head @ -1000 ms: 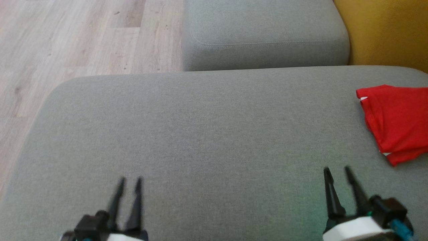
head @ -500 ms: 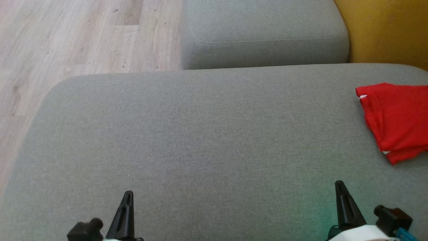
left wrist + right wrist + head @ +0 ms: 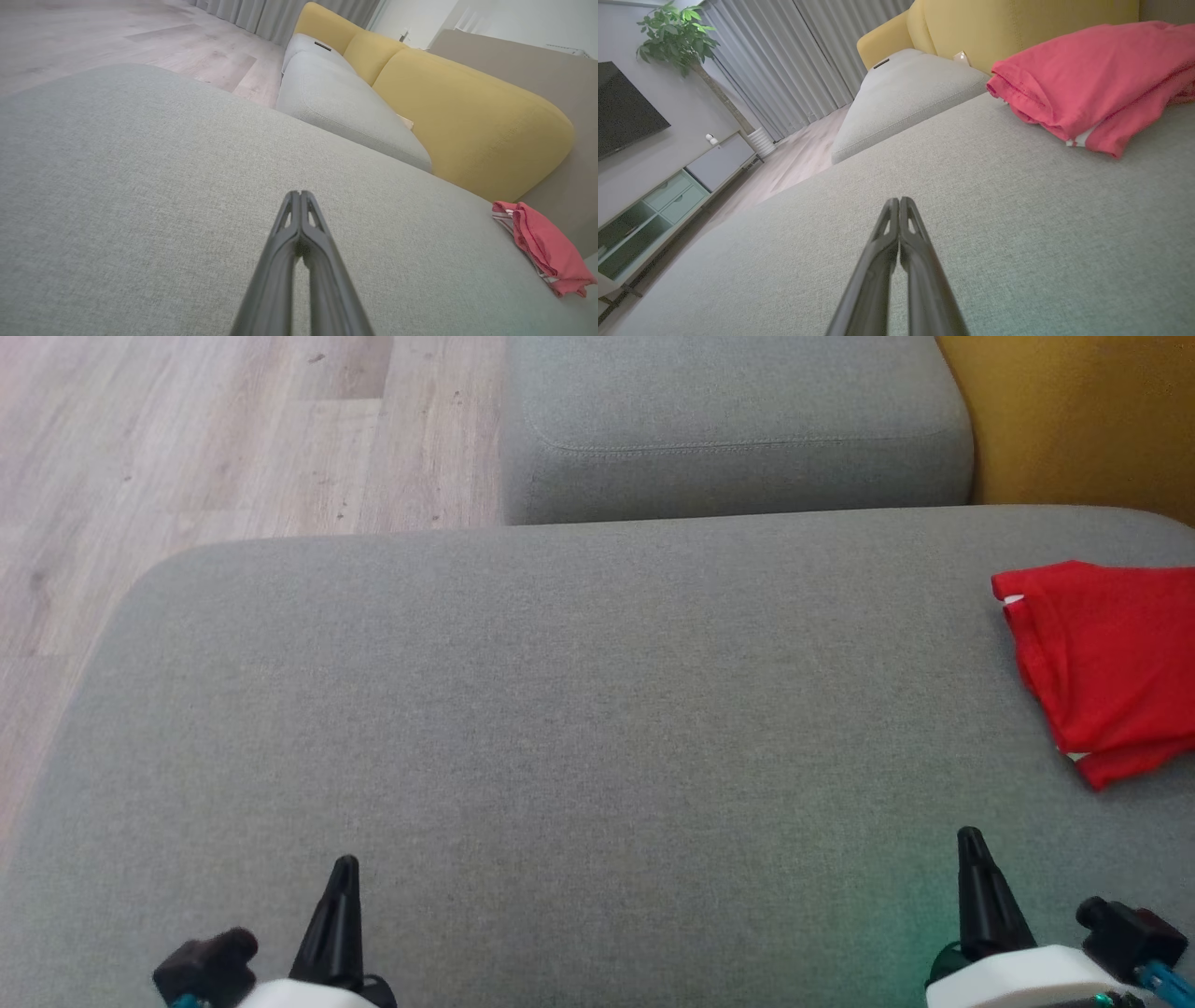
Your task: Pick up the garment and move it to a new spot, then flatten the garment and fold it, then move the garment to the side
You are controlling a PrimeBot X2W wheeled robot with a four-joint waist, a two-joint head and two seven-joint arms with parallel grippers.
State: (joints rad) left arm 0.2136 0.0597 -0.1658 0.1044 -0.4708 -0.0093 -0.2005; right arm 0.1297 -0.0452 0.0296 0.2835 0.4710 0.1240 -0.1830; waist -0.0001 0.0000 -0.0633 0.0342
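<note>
Red garment: it lies in stacked layers at the right edge of the head view, on the grey seat cushion. The frame cuts off its far side. A little white shows at its upper left corner and near its lowest corner.
Left tool: it sits at the lower left of the head view, over the cushion. Its fingers are pressed together with nothing between them.
Right tool: it sits at the lower right of the head view, likewise closed and empty.
Direction: from the right tool, the garment lies up the frame and somewhat to the right, near but apart. From the left tool, it lies far to the right across the width of the cushion.
Nearer arm: we judge the right arm to be clearly nearer.
Long axis: the garment's visible left edge slants from upper left to lower right in the head view. With the far side out of frame, we cannot settle the true long axis.
Closest part: we judge the lower corner, nearest the bottom of the frame, to be what the right tool would meet soonest.
Stage: we cannot tell. This could be a layered bundle waiting to be lifted, or a folded garment already set at the cushion's side.
Surroundings: a yellow backrest is at the upper right, and a wooden floor is at the upper left.
</note>
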